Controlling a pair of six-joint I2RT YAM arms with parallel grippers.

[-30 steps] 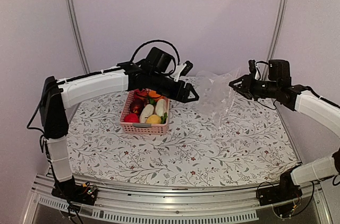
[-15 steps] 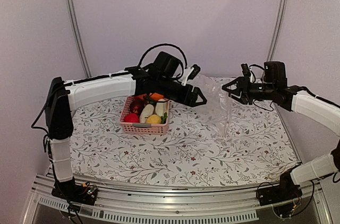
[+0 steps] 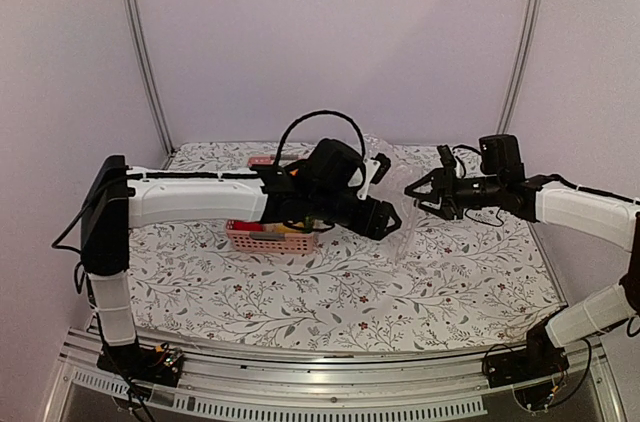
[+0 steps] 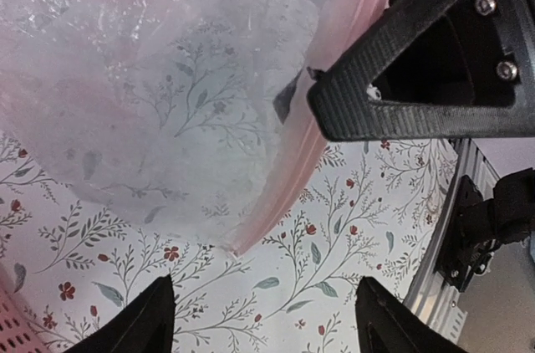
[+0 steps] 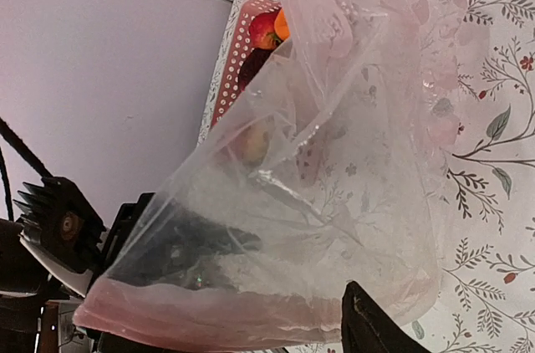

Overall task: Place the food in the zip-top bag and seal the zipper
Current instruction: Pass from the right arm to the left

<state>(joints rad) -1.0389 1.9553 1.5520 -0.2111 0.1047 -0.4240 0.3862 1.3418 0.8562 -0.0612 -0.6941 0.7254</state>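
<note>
The clear zip-top bag (image 3: pixel 408 224) hangs crumpled between my two grippers, right of the basket. Its zipper (image 4: pixel 334 110) is a pinkish strip along the mouth edge. My left gripper (image 3: pixel 390 197) is open just short of the bag, with only tablecloth between its fingertips (image 4: pixel 155 319). My right gripper (image 3: pixel 424 177) is open at the mouth. The zipper (image 5: pixel 209 319) runs across its jaws, beside the one fingertip (image 5: pixel 376 328) that shows. One of its fingers (image 4: pixel 418 77) lies against the rim. The food (image 5: pixel 267 31) sits in the pink basket (image 5: pixel 230 60).
My left arm (image 3: pixel 200 197) reaches across the pink basket (image 3: pixel 262 238) and hides most of it. Floral cloth (image 3: pixel 400 292) covers the table. A metal rail (image 3: pixel 300 387) runs along the near edge, and upright posts (image 3: pixel 140 42) stand at the back corners.
My left arm moved slightly right, lower and back toward the near edge, over the basket. My right gripper moved left and spread its jaws. The bag came left and lower with it.
</note>
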